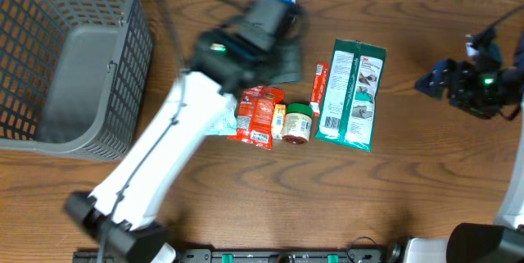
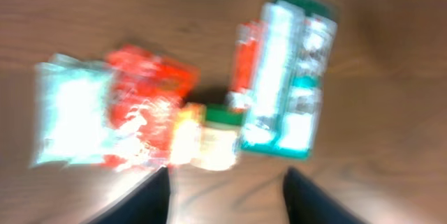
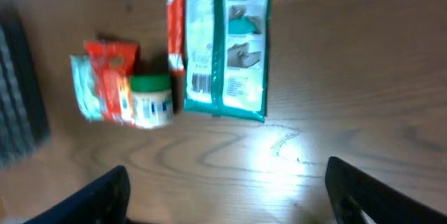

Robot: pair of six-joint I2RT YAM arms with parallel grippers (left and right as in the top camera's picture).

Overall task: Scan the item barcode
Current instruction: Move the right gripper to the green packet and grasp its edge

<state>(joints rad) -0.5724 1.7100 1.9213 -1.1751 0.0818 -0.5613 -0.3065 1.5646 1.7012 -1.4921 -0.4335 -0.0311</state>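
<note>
Just beyond left jaws, spread apart, green-lidded jar [image 2: 218,139], right jaws spread wide

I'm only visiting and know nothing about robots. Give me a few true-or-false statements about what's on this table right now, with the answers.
1. The grey basket stands on the left arm's side of the table. True.
2. The right gripper holds the green-and-white package. False: its fingers stand apart with nothing between them, and the package lies flat on the table.
3. The small jar has a green lid. True.
4. The red packet lies inside the basket. False: it lies on the table, near the jar.
5. The left gripper carries nothing. True.
</note>
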